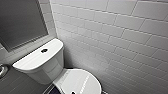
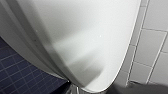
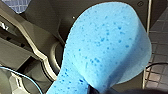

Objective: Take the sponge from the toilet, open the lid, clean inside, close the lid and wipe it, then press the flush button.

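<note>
Sponge (image 3: 105,47): right wrist view; bright blue and porous, held in the air over the robot's dark body, off the toilet (image 1: 42,67).
Step in hand: judged to be opening the lid (image 2: 82,37), since it lies shut and the sponge is already taken. The front rim is best caught from beneath and swung up along the hinge, with the sponge kept clear.
Right end effector (image 3: 98,90): judged to be clamped on the sponge's narrow end, though the grip itself is hardly made out.
Lid, left wrist view: glossy white and seen close, its front rim over dark blue floor tiles (image 2: 20,75) and beside the white wall tiles (image 2: 155,37).
Left end effector (image 2: 73,89): a dark shape by the lid's rim; whether it is open or closed cannot be told.
Toilet, head view: the lid is down over the bowl, and the flush button (image 1: 44,50) is set in the middle of the tank top.
</note>
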Available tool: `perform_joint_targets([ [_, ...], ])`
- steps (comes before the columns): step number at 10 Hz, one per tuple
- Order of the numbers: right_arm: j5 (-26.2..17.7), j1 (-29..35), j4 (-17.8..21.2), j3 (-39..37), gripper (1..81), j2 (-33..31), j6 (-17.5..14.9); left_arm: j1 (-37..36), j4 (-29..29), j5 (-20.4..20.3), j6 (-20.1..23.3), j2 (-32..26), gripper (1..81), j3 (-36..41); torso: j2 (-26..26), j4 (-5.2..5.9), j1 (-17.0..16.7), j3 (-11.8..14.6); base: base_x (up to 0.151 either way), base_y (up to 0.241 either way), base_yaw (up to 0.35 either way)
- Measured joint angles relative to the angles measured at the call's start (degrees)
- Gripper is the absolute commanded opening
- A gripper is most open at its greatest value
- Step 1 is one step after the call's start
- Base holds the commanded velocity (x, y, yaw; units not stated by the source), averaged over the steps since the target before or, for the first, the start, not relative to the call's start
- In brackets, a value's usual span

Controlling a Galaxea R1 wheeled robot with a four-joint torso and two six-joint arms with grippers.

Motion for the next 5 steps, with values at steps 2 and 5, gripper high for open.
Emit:
perform_joint_targets([
  [2,0.00,-0.01,0.00,0.13,1.0,-0.41,0.00,0.05,0.18,-0.13,-0.02,-0.09,81.1,0.13,0.00,0.00,0.00,0.00,0.000,0.000,0.000],
  [5,0.00,0.00,0.00,0.52,1.0,-0.59,0.00,0.17,0.24,-1.37,0.00,-0.89,81.1,1.95,0.00,0.00,0.00,0.00,0.000,0.000,0.000],
])
